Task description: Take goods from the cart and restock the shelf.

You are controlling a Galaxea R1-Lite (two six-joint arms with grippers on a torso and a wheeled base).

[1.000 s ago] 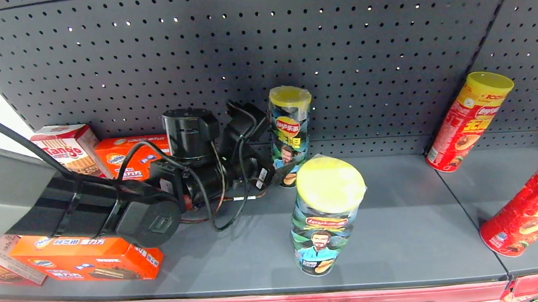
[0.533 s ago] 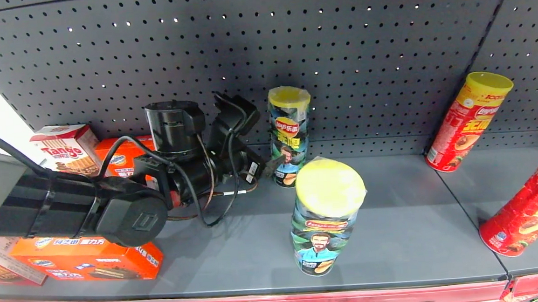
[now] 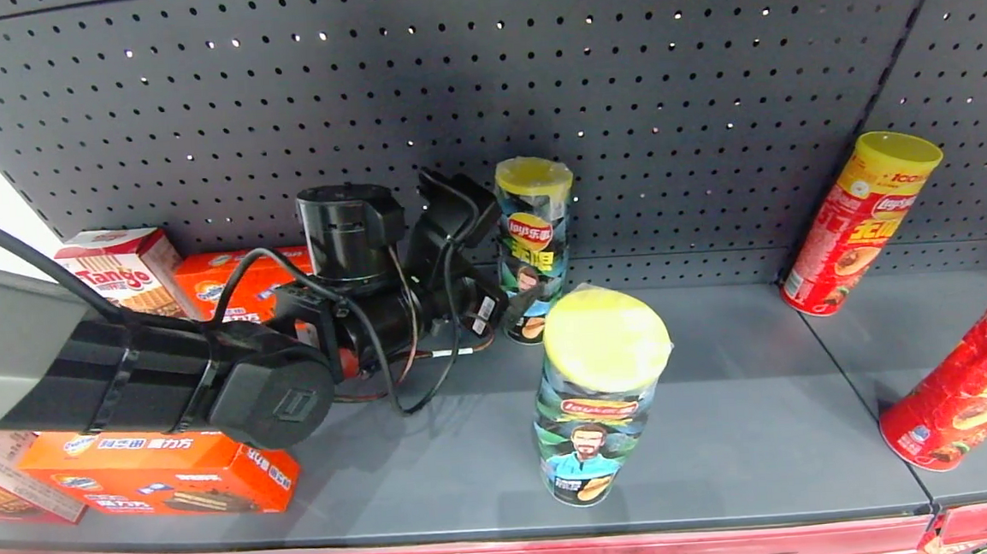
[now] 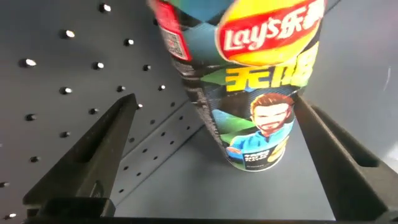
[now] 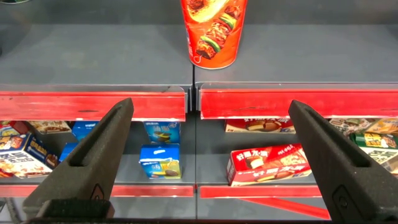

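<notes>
Centre frame: the left tool [image 4: 216, 104] gapes wide around the rear chip can [image 3: 534, 236], upright at the shelf [image 3: 750, 415] back; a sideways brush could topple it.

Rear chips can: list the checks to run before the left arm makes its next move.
1. Rear chips can upright on the shelf: ok.
2. Left gripper open, fingers either side of the can: ok.
3. Fingers free of the can's wall: cannot tell.
4. Front chips can upright, apart from the left gripper: ok.
5. Right gripper open and empty: ok.
</notes>
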